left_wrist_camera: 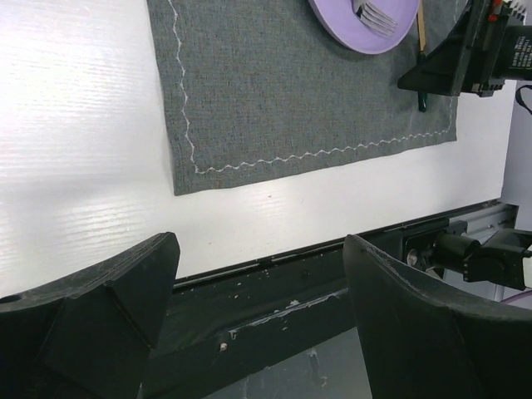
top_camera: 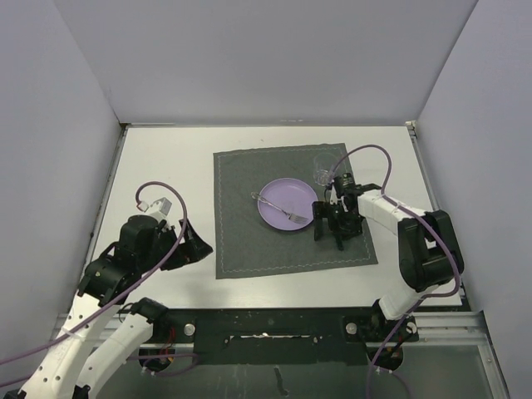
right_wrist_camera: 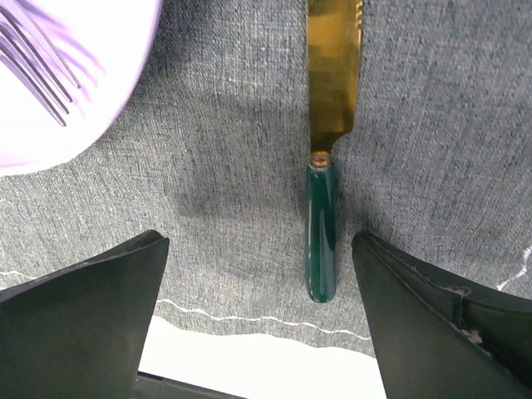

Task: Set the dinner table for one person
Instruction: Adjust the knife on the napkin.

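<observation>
Hanging open and empty over the left of the dinner table [top_camera: 166,166], a stiff, slick top offering nothing to grip, the left gripper [left_wrist_camera: 259,249] is idling, while rightward the plate [top_camera: 278,193] is sitting on the placemat [top_camera: 241,241] and the right gripper [right_wrist_camera: 258,245] is standing wide open over the knife [right_wrist_camera: 322,241], perhaps touching cloth.
</observation>
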### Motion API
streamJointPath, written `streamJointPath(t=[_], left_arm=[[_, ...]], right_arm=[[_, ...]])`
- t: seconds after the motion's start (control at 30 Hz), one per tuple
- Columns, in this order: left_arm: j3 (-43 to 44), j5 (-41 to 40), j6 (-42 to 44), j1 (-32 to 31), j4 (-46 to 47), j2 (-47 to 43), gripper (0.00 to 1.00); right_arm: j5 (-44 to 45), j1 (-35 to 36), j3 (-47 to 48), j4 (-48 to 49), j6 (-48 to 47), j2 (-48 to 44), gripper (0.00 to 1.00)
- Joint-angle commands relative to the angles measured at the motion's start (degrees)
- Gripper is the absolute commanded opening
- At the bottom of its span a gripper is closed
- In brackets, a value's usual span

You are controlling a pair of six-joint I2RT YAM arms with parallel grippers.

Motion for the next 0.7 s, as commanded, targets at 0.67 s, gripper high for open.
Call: streamJointPath(t=[0.67], left_arm=[[-18.47, -1.96, -24.75, -0.28, 23.33, 1.70, 0.62]], right_arm=[[-3.36, 10.11, 14.18, -6.61, -5.81, -14.78, 0.89]])
